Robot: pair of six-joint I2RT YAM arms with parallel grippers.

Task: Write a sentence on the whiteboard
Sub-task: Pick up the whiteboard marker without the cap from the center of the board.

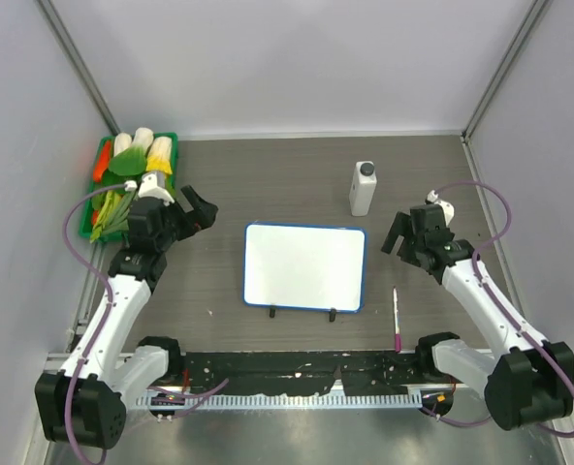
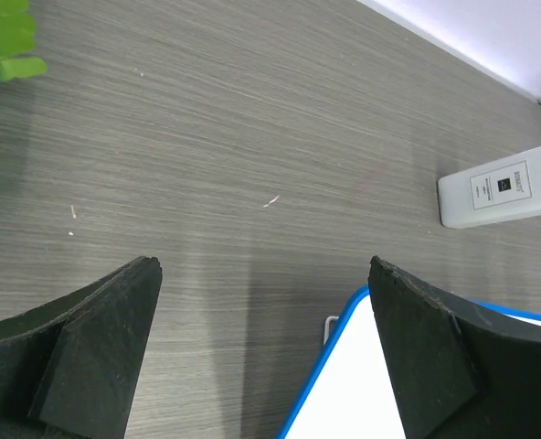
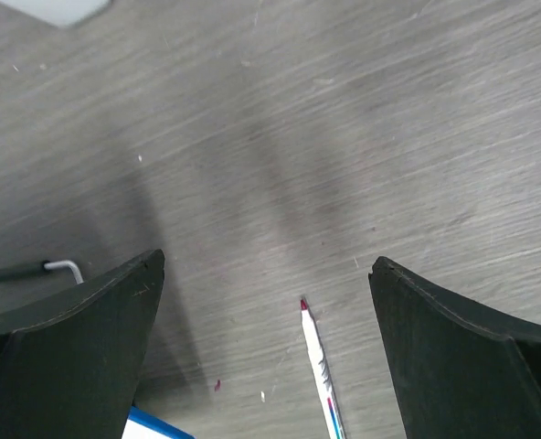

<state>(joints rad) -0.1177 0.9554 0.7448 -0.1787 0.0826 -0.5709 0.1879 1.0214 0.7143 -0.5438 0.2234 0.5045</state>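
Two claws are held spread wide, with nothing between their fingers. The left claw (image 1: 204,214) is poised to the left of the whiteboard (image 1: 304,266), and the right claw (image 1: 396,237) to its right. The whiteboard is laid flat at the middle of the table (image 1: 268,174), its face plain white. A pen (image 1: 397,320) is laid just beside its right edge. A white bottle (image 1: 363,189) is stood behind the board. A green tray (image 1: 170,139) of vegetables is set at the far left.
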